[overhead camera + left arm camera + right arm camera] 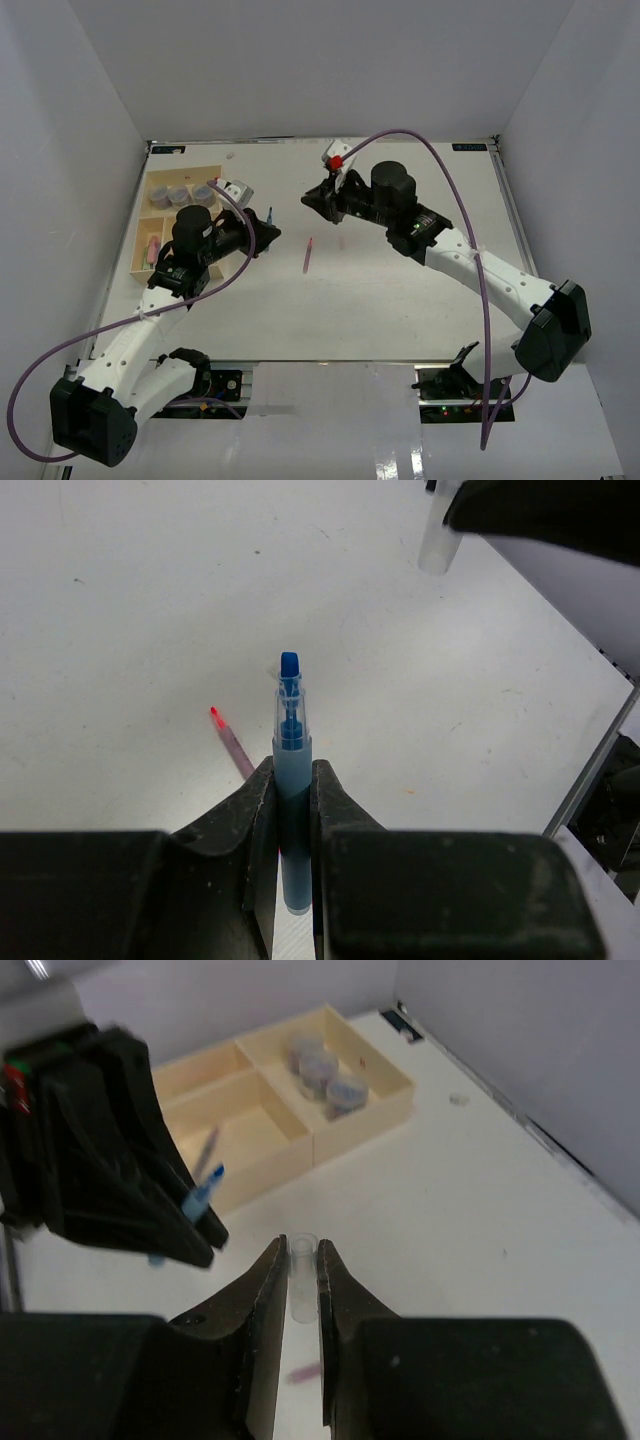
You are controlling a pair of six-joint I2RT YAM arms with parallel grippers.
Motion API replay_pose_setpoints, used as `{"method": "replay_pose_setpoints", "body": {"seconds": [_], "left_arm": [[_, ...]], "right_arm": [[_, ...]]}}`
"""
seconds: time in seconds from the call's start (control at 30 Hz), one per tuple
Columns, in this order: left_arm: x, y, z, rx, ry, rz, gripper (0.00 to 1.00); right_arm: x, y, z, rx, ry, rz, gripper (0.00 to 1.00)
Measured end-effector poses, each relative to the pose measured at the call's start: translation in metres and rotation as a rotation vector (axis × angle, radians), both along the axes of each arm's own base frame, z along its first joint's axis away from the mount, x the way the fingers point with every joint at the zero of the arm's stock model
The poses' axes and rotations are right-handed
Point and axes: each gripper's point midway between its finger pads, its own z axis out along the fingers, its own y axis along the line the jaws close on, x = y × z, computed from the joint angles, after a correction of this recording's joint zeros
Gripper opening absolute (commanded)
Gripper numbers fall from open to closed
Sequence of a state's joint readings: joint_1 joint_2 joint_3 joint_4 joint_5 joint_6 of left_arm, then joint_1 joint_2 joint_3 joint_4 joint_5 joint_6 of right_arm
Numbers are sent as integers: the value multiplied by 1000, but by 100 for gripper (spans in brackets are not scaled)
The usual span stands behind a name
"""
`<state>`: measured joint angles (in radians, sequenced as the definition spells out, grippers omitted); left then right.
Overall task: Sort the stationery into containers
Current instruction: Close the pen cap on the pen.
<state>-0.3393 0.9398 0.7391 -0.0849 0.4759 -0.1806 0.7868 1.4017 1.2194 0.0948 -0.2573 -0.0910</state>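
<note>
My left gripper (291,765) is shut on an uncapped blue marker (289,720) and holds it above the table, its tip pointing forward. In the top view the left gripper (268,232) is right of the cream tray (196,167). My right gripper (302,1250) is shut on a clear marker cap (302,1285). In the top view the right gripper (311,201) faces the left one with a small gap between them. A pink pen (307,255) lies on the table below them and also shows in the left wrist view (232,742). Three grey-purple pots (180,193) stand in the tray's long section.
A pink item (152,250) lies in a small front section of the tray. In the right wrist view the tray (385,1110) with its pots (320,1065) is behind the left gripper (205,1235). White walls enclose the table on three sides.
</note>
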Motion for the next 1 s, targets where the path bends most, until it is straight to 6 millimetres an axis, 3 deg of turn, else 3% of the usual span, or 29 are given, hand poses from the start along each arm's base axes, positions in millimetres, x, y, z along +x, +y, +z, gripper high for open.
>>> {"method": "replay_pose_setpoints", "body": {"seconds": [0.13,0.4,0.63,1.0], "left_arm": [[-6,-5,3,-19,-21,-45,0],[-14,-13,10,-46,-50,-113,0],[-21,-19,19,-68,-85,-170,0],[-30,-24,19,-78,-89,-225,0]], "right_arm": [[-6,12,40,208,-11,36,8],[-26,31,72,437,52,156,8],[-45,41,80,505,79,238,8],[-41,44,69,513,97,228,8]]}}
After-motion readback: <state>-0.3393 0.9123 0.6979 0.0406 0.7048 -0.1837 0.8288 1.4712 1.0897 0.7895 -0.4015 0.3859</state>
